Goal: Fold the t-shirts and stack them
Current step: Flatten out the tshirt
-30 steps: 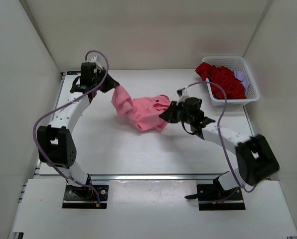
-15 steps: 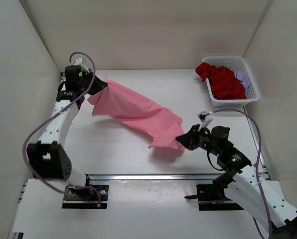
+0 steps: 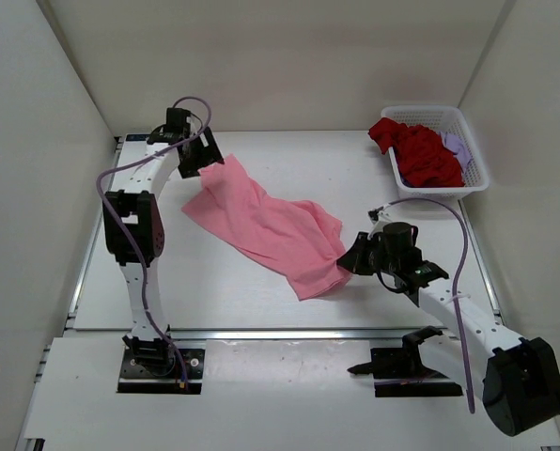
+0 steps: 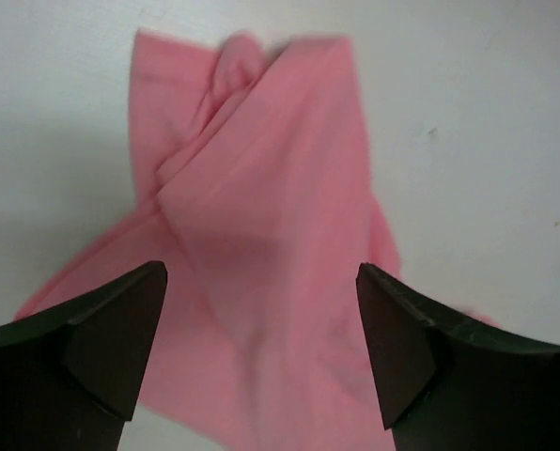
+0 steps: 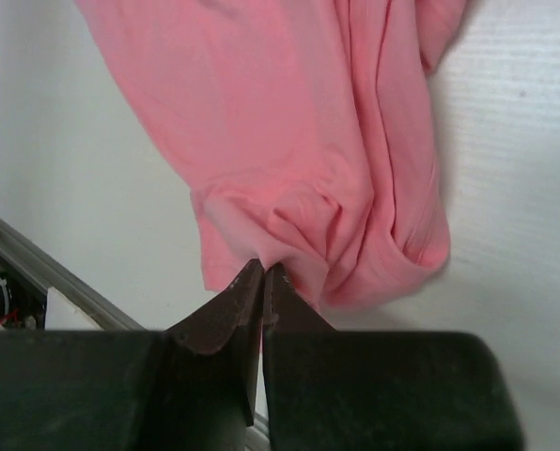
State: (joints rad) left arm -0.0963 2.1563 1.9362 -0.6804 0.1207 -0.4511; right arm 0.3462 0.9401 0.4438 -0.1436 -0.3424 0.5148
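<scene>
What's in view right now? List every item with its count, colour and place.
pink t-shirt: one, pink, spread diagonally on the table
dark red t-shirt: one, dark red, bunched in the basket
lavender t-shirt: one, lavender, in the basket, partly covered
basket: one, white mesh, table's far right corner
table: one, white
left gripper: one, black, open above the pink t-shirt's far left end
right gripper: one, black, shut on the pink t-shirt's near right edge

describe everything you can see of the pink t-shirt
The pink t-shirt is plain soft cloth, lying in a wrinkled diagonal band on the white table, far left to near right. Creases bunch at both ends. The right gripper is shut on its near-right edge; the left gripper hangs open above its far-left end, gripping nothing.
</scene>
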